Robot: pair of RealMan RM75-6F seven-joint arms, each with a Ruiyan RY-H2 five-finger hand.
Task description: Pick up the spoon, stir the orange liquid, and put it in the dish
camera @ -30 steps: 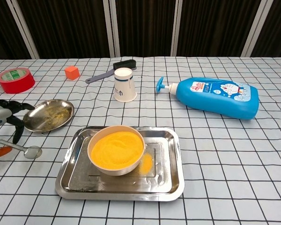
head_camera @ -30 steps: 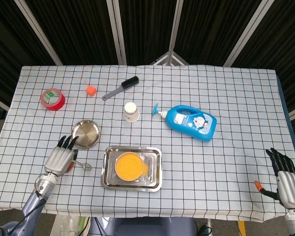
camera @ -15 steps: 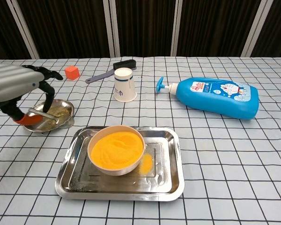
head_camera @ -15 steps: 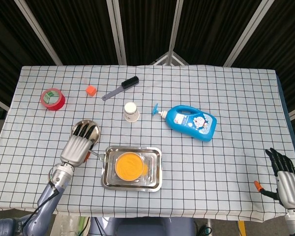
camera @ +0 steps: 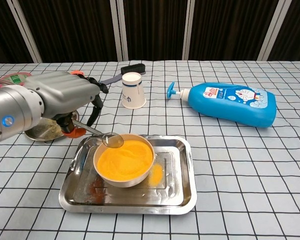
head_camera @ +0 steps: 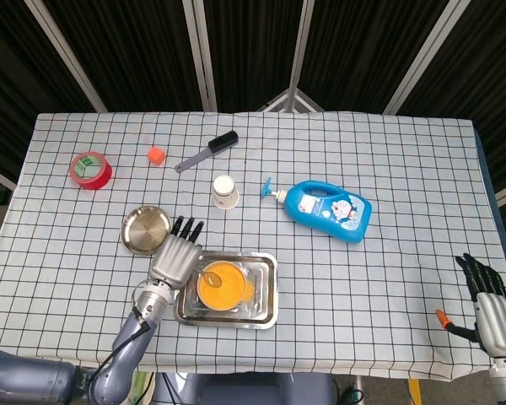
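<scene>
Desk [head_camera: 405,278] under the checked cloth is lying broad and bare along its right half, giving wide room between the blue bottle [head_camera: 331,207] and the right hand [head_camera: 493,308], which is hanging off the near right edge with fingers spread, holding nothing. Steel tray [camera: 182,172] is sitting near the front edge, carrying the bowl of orange liquid [camera: 126,159] toward its left side. The left hand [camera: 65,97] is hovering over the tray's left rim, gripping the spoon [camera: 107,138], whose bowl is poised at the far-left lip of the orange liquid. Just beyond that hand, the round dish [head_camera: 143,229] is resting apart from the tray, and the paper cup [camera: 132,90] is standing behind it.
</scene>
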